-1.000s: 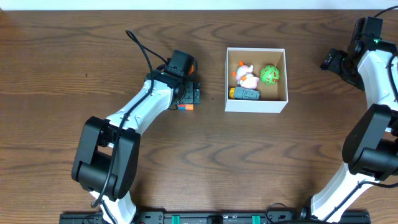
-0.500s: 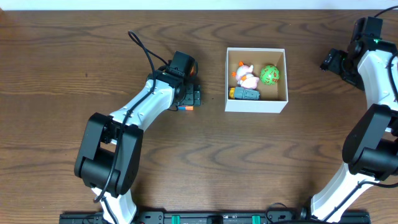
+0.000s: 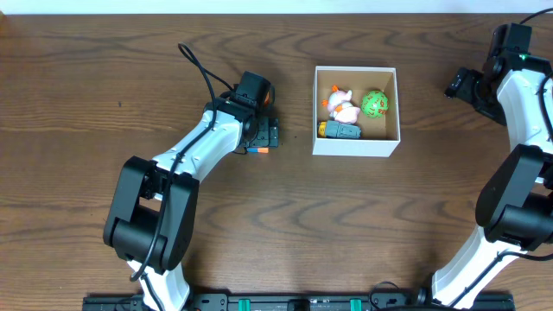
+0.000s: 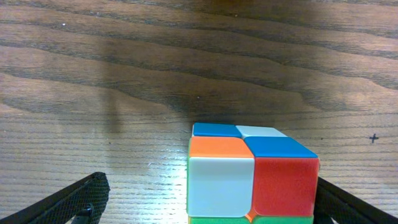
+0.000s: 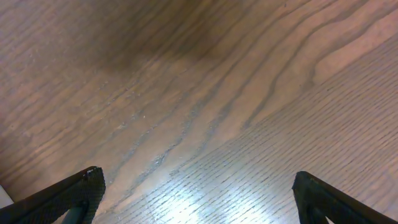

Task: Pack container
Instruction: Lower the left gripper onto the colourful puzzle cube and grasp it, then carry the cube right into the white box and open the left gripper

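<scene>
The container (image 3: 356,146), a square white-walled box with a brown inside, stands right of centre. It holds a pink-and-white toy (image 3: 343,105), a green ball (image 3: 375,104) and a grey toy (image 3: 339,130). My left gripper (image 3: 259,134) is low over a small coloured cube (image 3: 255,149), left of the container. In the left wrist view the cube (image 4: 252,177) sits on the table between the open jaws (image 4: 208,199), close against the right finger and well apart from the left one. My right gripper (image 3: 458,84) is open and empty over bare table (image 5: 199,186).
The dark wooden table (image 3: 346,225) spreads around the container. A black cable (image 3: 200,73) loops from the left arm. The right arm stands along the right edge.
The left arm's elbow shifted slightly to the right a second ago. Since then nothing has visibly moved.
</scene>
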